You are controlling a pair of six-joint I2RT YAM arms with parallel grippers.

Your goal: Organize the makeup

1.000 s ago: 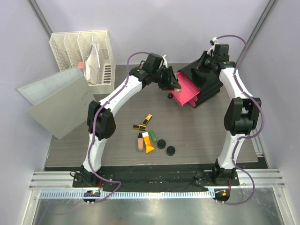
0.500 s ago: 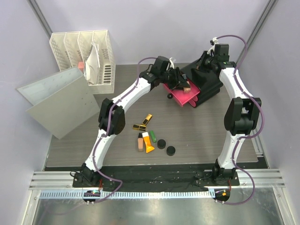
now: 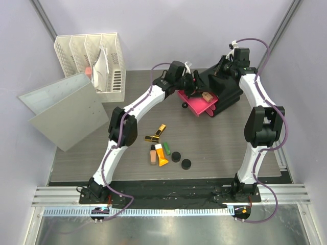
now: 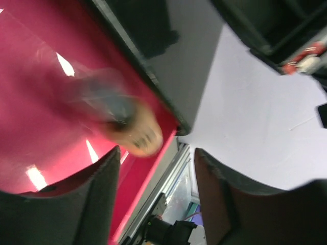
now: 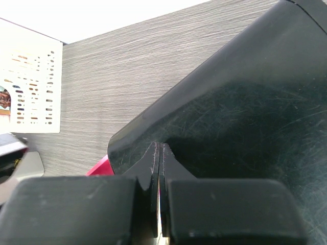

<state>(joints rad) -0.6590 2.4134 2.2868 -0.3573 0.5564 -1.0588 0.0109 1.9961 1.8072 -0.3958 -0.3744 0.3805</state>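
Note:
A beige foundation bottle [image 3: 207, 96] lies in the open pink drawer [image 3: 196, 104] of the black organizer [image 3: 225, 89]. It shows blurred in the left wrist view [image 4: 134, 133]. My left gripper [image 3: 193, 86] is open and empty just above the drawer [image 4: 46, 102], with the bottle beyond its tips [image 4: 156, 189]. My right gripper [image 3: 225, 69] is shut, its fingertips [image 5: 160, 153] resting on the organizer's top [image 5: 240, 117]. On the table lie two gold-black lipsticks [image 3: 160, 129] [image 3: 151, 138], a second beige bottle [image 3: 153, 154], the orange tube [image 3: 161, 156], the green stick [image 3: 166, 148] and two black discs [image 3: 176, 156] [image 3: 186, 164].
A white mesh file rack [image 3: 94, 58] stands at the back left, with papers in it. Grey boards [image 3: 59, 109] lean off the table's left edge. The loose makeup lies at mid-table between the two arm bases.
My left gripper carried the beige bottle over the pink drawer, opened and let it go; the bottle now lies in the drawer. The right arm has not moved.

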